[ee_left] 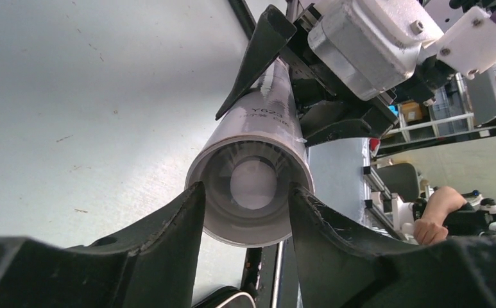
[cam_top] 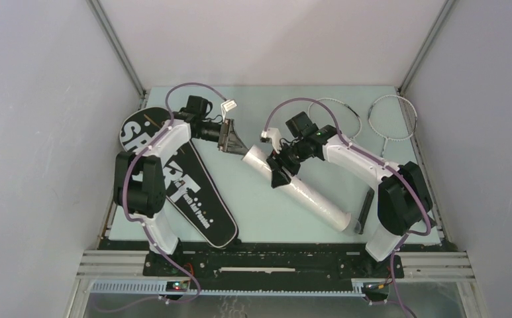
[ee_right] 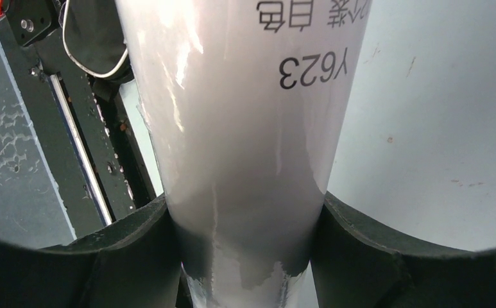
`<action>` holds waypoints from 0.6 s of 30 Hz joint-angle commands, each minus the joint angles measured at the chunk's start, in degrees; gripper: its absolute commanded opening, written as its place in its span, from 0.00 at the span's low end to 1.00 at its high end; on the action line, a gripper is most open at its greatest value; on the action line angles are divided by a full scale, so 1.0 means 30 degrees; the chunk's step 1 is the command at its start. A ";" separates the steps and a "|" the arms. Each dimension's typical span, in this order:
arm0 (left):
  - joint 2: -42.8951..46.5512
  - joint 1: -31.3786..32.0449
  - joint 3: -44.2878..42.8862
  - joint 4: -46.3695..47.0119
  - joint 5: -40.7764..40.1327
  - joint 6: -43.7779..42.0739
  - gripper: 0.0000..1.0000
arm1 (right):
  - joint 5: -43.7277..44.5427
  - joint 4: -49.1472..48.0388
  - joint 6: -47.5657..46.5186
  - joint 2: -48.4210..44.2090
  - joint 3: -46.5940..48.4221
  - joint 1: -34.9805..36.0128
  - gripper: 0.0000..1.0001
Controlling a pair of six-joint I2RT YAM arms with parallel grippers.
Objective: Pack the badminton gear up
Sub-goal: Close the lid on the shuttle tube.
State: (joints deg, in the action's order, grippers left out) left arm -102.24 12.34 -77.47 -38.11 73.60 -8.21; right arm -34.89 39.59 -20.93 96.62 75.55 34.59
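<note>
**A:** Start with the biggest thing. What's down there?

**B:** The pale table (cam_top: 259, 199), walled on three sides. On its left part lies the black racquet-shaped bag (cam_top: 203, 209), flat, with white "SPORT" lettering along it. It runs slantwise from the far left toward the near middle, and the left arm reaches across its upper half.

**A:** And the tube?

**B:** The long white tube (cam_top: 312, 199) lies slantwise across the middle. Its open end points toward the far left, and its other end is near the right arm's base at the near edge. The print on its side reads "Y623". Its open end is lifted off the table.

**A:** Racquets?

**B:** The two racquets are at the far right, side by side, one head (cam_top: 336, 118) just left of the other (cam_top: 391, 118). Their thin shafts run back toward the right arm. A black bar just beside the tube's near end may be a handle.

**A:** Now the tools.

**B:** The right gripper (cam_top: 281, 173) clamps the tube a little way down from its open end. In its wrist view both black fingers (ee_right: 136, 256) press against the tube's sides. The left gripper (ee_left: 245, 192) sits at the tube's mouth with its jaws about half apart. Its fingertips (ee_left: 174, 237) overlap the rim on either side and nothing is pinched between them. I can't tell whether they touch the rim.

**A:** Anything inside?

**B:** A pale round shape (ee_left: 253, 183) sits down the bore with faint ribs around it. It's too dim to name.
</note>
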 commanded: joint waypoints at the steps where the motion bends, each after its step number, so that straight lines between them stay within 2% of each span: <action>1: 0.0133 0.0118 -0.0866 -0.3851 0.0184 -0.1948 0.58 | 0.0580 -0.4446 -0.0082 -0.0259 0.2033 -0.1084 0.33; 6: 0.0306 -0.1204 -0.1470 -0.3691 -0.0681 -0.1780 0.63 | 0.0459 -0.4259 -0.0873 -0.0269 0.1450 -0.1305 0.33; 18: 0.0333 -0.1560 -0.2109 -0.3694 -0.1388 -0.1781 0.67 | 0.0295 -0.3687 -0.1731 0.0537 0.1429 -0.1062 0.33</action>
State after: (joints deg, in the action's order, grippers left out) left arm -102.28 7.38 -81.47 -45.65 68.29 -12.12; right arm -35.59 34.76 -25.28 97.47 76.51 32.45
